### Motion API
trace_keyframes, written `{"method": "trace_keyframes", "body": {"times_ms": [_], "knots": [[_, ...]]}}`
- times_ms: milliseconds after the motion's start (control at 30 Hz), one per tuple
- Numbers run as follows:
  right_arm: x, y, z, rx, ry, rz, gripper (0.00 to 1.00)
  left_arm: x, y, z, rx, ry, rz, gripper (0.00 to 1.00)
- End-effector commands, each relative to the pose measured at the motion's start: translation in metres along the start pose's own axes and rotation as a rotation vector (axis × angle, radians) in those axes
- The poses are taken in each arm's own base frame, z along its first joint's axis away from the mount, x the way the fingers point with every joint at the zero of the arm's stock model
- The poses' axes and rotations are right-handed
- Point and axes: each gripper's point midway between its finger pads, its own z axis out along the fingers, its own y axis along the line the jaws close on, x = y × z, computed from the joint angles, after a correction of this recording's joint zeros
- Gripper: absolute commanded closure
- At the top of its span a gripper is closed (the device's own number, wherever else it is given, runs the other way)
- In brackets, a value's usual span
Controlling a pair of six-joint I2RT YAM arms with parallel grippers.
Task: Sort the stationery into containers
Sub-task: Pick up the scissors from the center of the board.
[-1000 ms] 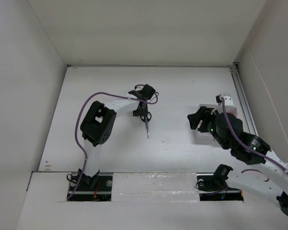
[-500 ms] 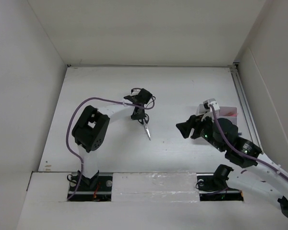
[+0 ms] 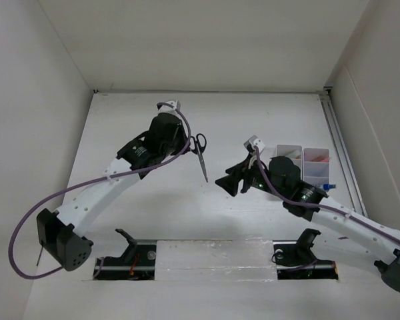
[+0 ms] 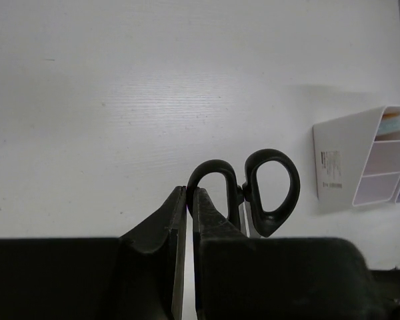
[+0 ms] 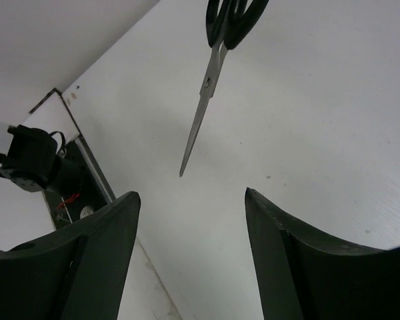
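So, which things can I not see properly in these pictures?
- Scissors blades: left wrist view, hidden behind the jaws.
- Scissors handles: right wrist view, cut by the top edge.
- Bins: top view, partly covered by the right arm; contents too small to name.

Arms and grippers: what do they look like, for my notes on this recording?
The left arm and the right arm both have white links with black joint housings. A purple cable runs along each. The left gripper and the right gripper are matte black.
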Motion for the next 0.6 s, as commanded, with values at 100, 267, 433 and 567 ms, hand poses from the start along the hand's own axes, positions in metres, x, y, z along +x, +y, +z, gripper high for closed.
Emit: {"method": "trace_keyframes", "body": {"times_ms": [100,267,433,567], "knots": [[-0.051,0.04,0.023,-0.227,-0.163,-0.086,0.3,0.01,-0.012,-0.026,0.133,0.034,0.094,1.0],[-0.055,0.028,0.053,-0.169,-0.161,-0.008,0.31,0.008,-0.013,-0.034,0.154,0.021,0.091,1.0],[-0.065,0.038,0.067,-0.231,-0.19,0.019,0.31,0.011,-0.015,-0.035,0.179,0.023,0.111,1.0],[-0.071,0.037,0.076,-0.217,-0.195,0.049,0.33,0.014,-0.015,-0.036,0.188,0.029,0.112,1.0]]}}
